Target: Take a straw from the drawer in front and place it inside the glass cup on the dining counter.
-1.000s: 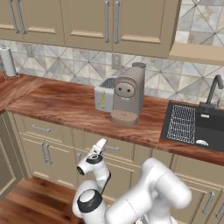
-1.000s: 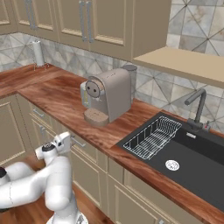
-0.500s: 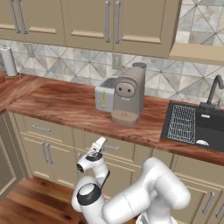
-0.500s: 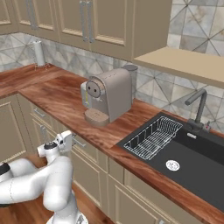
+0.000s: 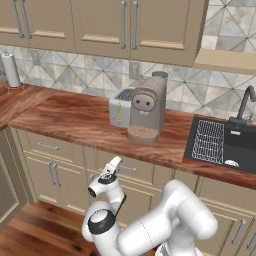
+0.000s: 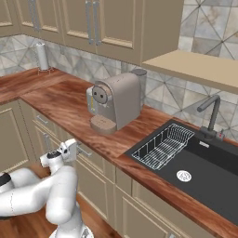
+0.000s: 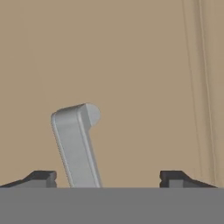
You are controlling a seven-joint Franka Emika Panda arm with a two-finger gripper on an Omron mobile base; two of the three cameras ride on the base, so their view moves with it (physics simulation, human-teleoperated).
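In the left base view, the gripper [image 5: 115, 162] sits at lower centre, right against the closed drawer [image 5: 134, 170] front under the wood-topped counter [image 5: 75, 120]; a coffee machine [image 5: 147, 114] stands at mid-frame.

In the right base view, the gripper [image 6: 72, 148] is at lower left, at the drawer [image 6: 93, 158] front.

In the hand view, the fingertips [image 7: 41, 177] stand wide apart at the bottom, the silver handle [image 7: 75, 144] rising between them, nearer the left tip, before the beige drawer [image 7: 131, 65] face.
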